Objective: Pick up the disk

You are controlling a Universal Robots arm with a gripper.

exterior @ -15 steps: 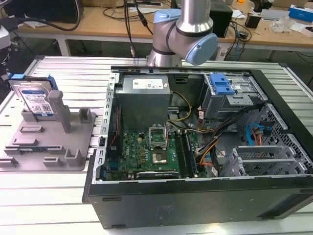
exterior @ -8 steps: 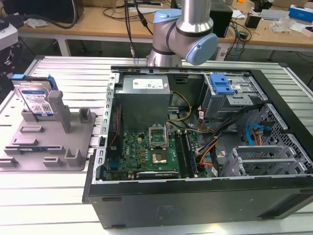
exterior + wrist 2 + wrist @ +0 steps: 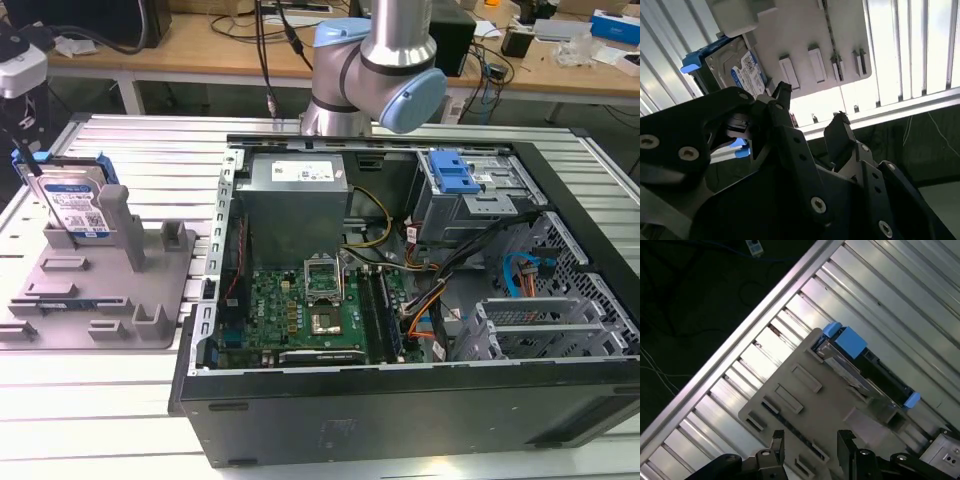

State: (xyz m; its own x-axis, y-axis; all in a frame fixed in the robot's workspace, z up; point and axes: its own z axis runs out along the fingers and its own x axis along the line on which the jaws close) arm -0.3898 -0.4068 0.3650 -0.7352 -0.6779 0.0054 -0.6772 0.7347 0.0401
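Disk [image 3: 75,205] standing on its edge in a slot of the grey holder plate [image 3: 100,290], at the exterior view's left, label face outward and blue rails along its sides. A grey upright post [image 3: 115,215] of the plate stands just beside it and props it. This probably keeps the upper edge free for a pinch from above. The plate lies on the slatted aluminium table [image 3: 120,150], beside the open computer case [image 3: 400,400].

In the second wrist view the disk [image 3: 737,67] sits beyond the gripper [image 3: 811,107], apart from it. The black fingers are spread with nothing between them, as the first wrist view's gripper [image 3: 811,440] confirms. The disk is not yet grasped.
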